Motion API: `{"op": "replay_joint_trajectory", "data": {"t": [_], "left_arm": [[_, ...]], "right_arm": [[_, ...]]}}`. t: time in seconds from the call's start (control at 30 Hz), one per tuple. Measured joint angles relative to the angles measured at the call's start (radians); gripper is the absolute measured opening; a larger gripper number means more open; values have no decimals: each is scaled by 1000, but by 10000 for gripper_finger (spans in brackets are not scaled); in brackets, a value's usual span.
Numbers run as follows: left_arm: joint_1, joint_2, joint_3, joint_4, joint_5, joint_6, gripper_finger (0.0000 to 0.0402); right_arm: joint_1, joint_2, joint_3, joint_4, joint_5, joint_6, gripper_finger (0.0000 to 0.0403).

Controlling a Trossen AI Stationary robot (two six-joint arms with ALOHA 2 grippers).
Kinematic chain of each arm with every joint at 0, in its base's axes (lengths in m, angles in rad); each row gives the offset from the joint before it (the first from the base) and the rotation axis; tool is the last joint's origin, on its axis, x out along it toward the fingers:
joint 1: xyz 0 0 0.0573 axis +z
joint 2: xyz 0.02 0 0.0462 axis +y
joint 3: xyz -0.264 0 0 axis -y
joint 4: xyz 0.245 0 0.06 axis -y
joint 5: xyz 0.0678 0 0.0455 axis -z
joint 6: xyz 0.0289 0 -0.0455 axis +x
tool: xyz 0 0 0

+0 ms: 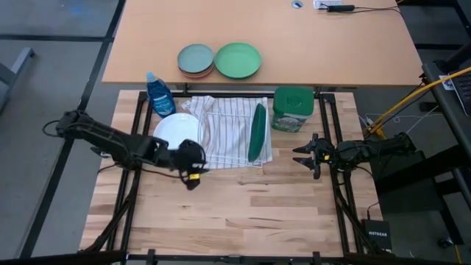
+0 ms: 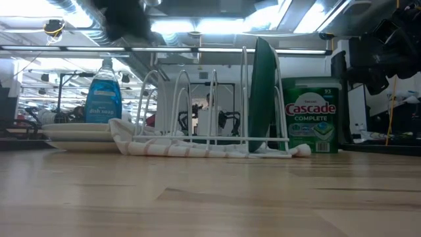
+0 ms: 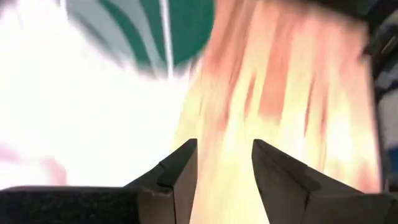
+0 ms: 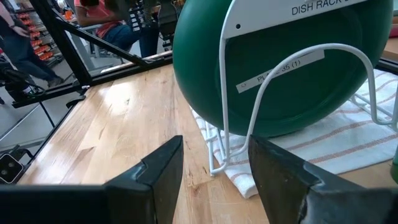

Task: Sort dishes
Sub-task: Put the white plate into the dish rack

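Observation:
A dark green plate stands on edge in the white wire dish rack, at the rack's right end; it also shows in the low view and the right wrist view. White plates lie stacked flat on the table left of the rack, and show in the low view. No dark blue plate is in view. My left gripper is open and empty above the table, just past the white plates' near right edge; its fingers hold nothing. My right gripper is open and empty to the right of the rack; it also shows in the right wrist view.
The rack stands on a striped towel. A blue dish-soap bottle stands behind the white plates, and a green Cascade box stands at the rack's far right. A grey-teal plate and a light-green plate lie on the far table. Bare wood lies near the front edge.

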Motion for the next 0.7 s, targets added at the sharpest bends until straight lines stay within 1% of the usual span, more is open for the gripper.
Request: {"op": "replay_joint_trajectory", "data": {"t": [0.13,0.27,0.4,0.6,0.7], "left_arm": [[-54,29,0,-227,-3,-162,141],[-80,70,0,-368,-30,-256,141],[-87,109,-10,-426,-76,-266,141],[-85,169,-52,-445,-150,-262,141],[-85,189,-75,-461,-193,-290,141]], "right_arm": [[0,0,0,0,0,0,186],[0,0,0,0,0,0,186],[0,0,0,0,0,0,186],[0,0,0,0,0,0,186],[0,0,0,0,0,0,186]]}}
